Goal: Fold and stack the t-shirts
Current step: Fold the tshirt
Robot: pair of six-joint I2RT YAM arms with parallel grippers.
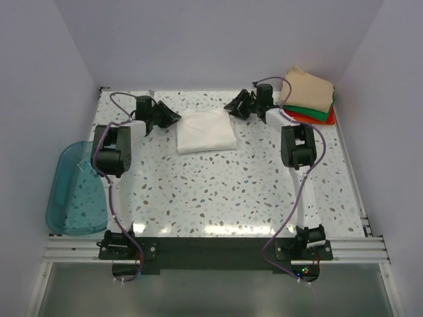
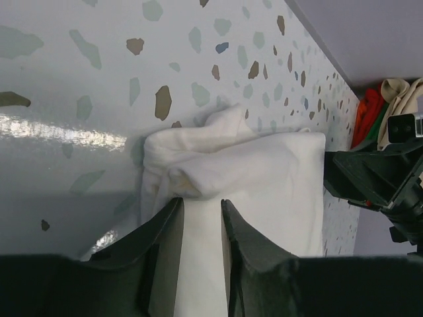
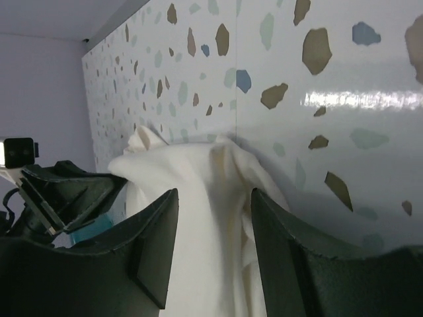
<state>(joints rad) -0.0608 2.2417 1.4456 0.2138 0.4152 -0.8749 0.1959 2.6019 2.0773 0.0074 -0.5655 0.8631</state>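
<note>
**Folded white tee flanked by two parted grippers**

On the terrazzo table [image 1: 264,191], the teal plastic bin [image 1: 73,191] sat at the left edge. The folded white t-shirt [image 1: 205,131] lay at the far centre. The tan, green and orange-red t-shirts [image 1: 308,92] were stacked in the far right corner. Your left gripper [image 2: 201,205], jaws narrowly parted, and your right gripper [image 3: 213,195], jaws wider, flanked the white t-shirt, neither pinching cloth.

Four soft cloth t-shirts are in view: one folded white t-shirt [image 1: 206,131] lying alone, and three in a pile, one tan t-shirt [image 1: 307,91], one green t-shirt [image 1: 317,112] and one orange-red t-shirt [image 1: 299,117]. There is one translucent teal plastic bin [image 1: 63,173], one speckled terrazzo desk [image 1: 218,191], and two black robot arms, each with one claw: the left claw [image 1: 168,116] and the right claw [image 1: 235,105].
</note>
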